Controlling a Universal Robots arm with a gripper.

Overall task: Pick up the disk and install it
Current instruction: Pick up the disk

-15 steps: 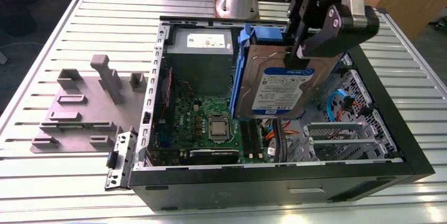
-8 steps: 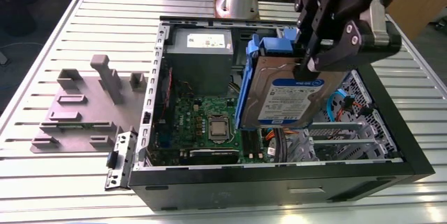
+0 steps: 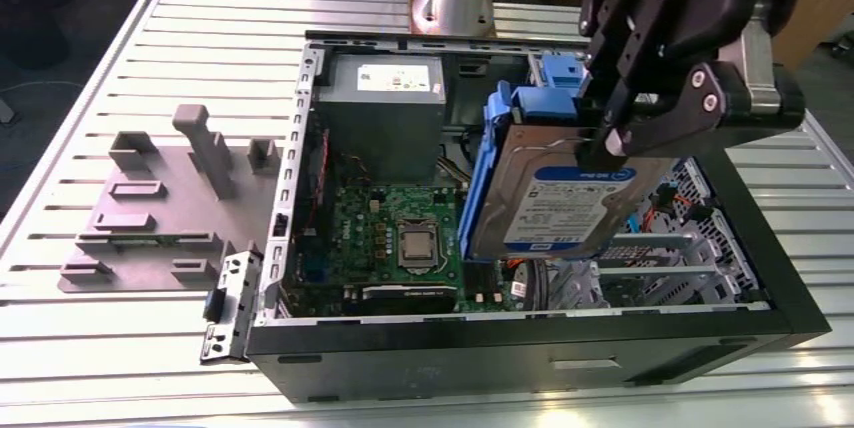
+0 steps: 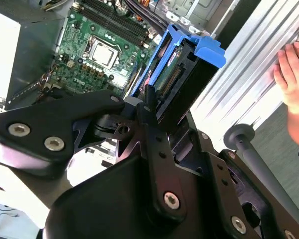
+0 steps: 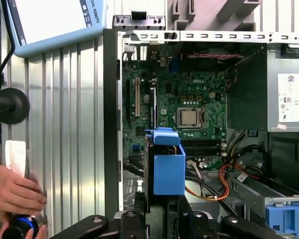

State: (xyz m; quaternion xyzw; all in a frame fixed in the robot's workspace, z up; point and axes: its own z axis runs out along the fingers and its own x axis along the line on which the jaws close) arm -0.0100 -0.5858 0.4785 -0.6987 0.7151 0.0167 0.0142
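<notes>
The disk (image 3: 547,198), a silver-grey drive with a blue-and-white label in a blue carrier frame, hangs tilted on edge above the open computer case (image 3: 534,333). My gripper (image 3: 607,138) is shut on its upper edge, over the case's right half in the exterior view. In the second wrist view the disk (image 4: 182,69) juts out beyond a black finger (image 4: 149,99), its blue end tab farthest from me. The first wrist view shows the carrier's blue end (image 5: 167,167) over the motherboard (image 5: 189,109).
The case holds a grey power-supply box (image 3: 380,108), loose cables and a fixed blue bracket (image 3: 554,70). A grey fixture plate (image 3: 147,218) lies on the slatted table at the exterior view's left. A person's hand (image 5: 12,191) rests on a knob beside the case.
</notes>
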